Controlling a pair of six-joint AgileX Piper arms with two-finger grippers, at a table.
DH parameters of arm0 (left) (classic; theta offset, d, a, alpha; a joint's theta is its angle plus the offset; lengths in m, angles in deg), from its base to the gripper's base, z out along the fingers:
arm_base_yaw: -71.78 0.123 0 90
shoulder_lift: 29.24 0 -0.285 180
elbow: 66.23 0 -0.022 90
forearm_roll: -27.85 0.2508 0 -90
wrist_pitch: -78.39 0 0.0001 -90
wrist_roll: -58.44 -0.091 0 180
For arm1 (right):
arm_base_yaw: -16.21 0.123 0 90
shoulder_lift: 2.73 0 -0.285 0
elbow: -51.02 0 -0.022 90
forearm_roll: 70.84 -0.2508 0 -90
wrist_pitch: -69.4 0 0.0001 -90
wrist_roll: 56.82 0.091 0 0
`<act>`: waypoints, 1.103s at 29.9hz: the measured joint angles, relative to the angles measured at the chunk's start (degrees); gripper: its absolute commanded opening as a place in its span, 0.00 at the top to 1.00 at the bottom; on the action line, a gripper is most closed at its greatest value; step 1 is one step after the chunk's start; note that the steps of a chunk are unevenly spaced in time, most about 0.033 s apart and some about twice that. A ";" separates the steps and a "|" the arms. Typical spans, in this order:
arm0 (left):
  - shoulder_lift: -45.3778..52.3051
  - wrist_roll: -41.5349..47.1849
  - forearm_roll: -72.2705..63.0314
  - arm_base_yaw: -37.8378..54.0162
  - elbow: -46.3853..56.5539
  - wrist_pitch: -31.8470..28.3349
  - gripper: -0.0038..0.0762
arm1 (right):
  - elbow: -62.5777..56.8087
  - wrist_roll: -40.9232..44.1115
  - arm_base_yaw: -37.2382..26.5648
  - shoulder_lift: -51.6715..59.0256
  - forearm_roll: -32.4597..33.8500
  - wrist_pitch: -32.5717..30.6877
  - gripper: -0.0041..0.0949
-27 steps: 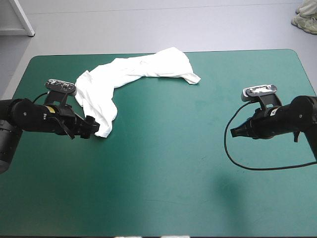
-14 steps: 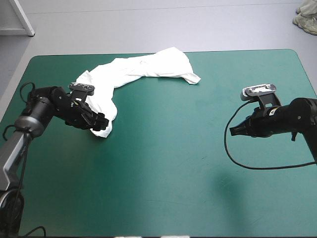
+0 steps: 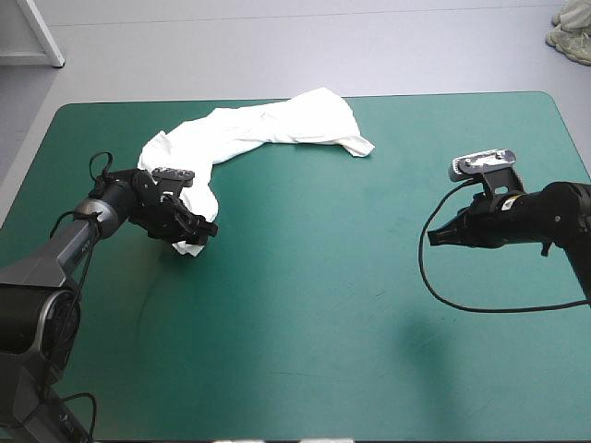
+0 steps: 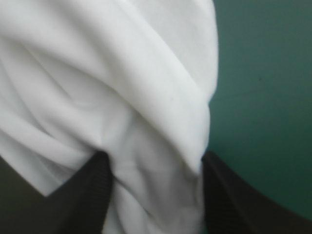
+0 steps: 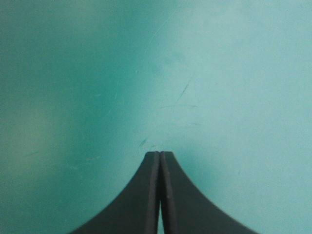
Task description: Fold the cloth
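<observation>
Looking across from the near edge, I am seeing the table's teal-green cover (image 3: 305,332) first, with both arms reaching in over its middle band. On the right side the right gripper (image 3: 436,238) is hanging over bare cover, well apart from the T-shirt (image 3: 263,129), and pointing toward the table's middle. Its black fingers (image 5: 146,195) are pressing together into one pointed arch.

On the left side the left gripper (image 3: 201,231) is sitting at the nearest end of the T-shirt, its nose also pointing toward the table's middle. Its two fingers are standing wide apart, and a thick bunch of white folds is filling the gap between them. They are straddling the cloth rather than pinching it. Ahead of that gripper the cloth is piling up in soft ridges, with the cover showing beside it.

Farther back the T-shirt is lying crumpled, not spread, as a long bent band. From the left gripper it is running away toward the far left part of the table. Then it is bending and stretching rightward along the far edge, ending in a narrow point a little past the table's middle. Its farthest fold is reaching the far edge of the cover.
</observation>
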 measured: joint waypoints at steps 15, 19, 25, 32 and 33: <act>-1.01 -1.02 1.24 0.24 -0.66 -0.04 0.93 | 17.93 -6.02 0.00 -22.12 -6.52 8.19 0.41; -1.01 -1.02 1.24 0.24 -0.66 -0.04 0.93 | 28.74 -6.23 0.18 -31.96 -7.15 9.01 0.41; -1.01 -0.92 1.19 0.24 -0.66 0.04 0.93 | 45.50 -6.27 3.22 -46.90 -7.04 9.02 0.41; -1.01 -0.65 1.00 0.24 -0.79 0.46 0.93 | 62.23 -5.28 5.94 -60.54 -6.76 8.82 0.41; -1.01 -0.60 0.80 0.24 -0.78 0.48 0.93 | 64.09 -5.13 5.94 -61.87 -6.76 8.82 0.41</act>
